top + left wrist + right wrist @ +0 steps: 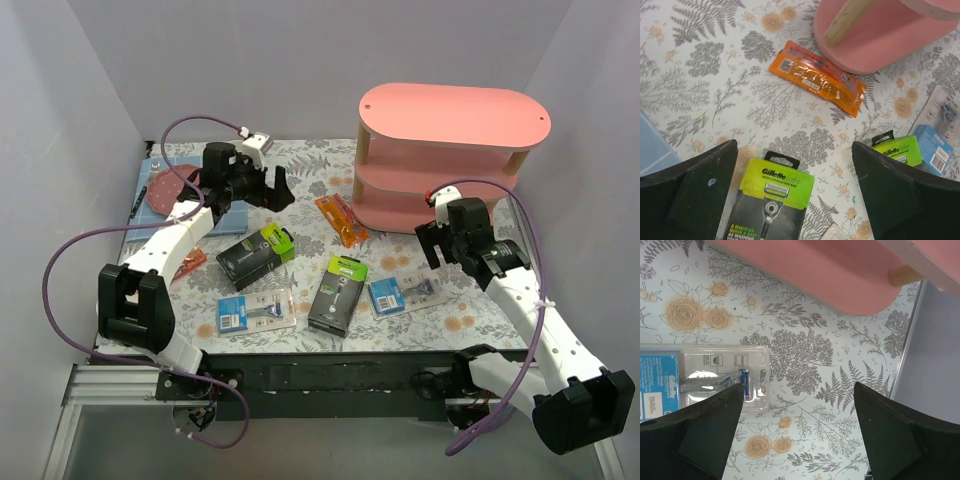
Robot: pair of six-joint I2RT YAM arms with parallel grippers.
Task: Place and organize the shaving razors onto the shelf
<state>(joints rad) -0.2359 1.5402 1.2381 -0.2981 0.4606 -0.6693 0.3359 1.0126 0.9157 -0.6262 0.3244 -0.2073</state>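
Orange pkt (338,220) just beside shelf (450,115) base; blue pad (148,175) at far-left corner.

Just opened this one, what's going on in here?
Nothing is held at this moment. The left claw hangs open over one dark grey razor box. The right claw hangs open near a clear blister pack, close to the pink shelf. The second grey box and the second blister pack also lie on the floral cloth, along with an orange packet. No pack is visible on the shelf.
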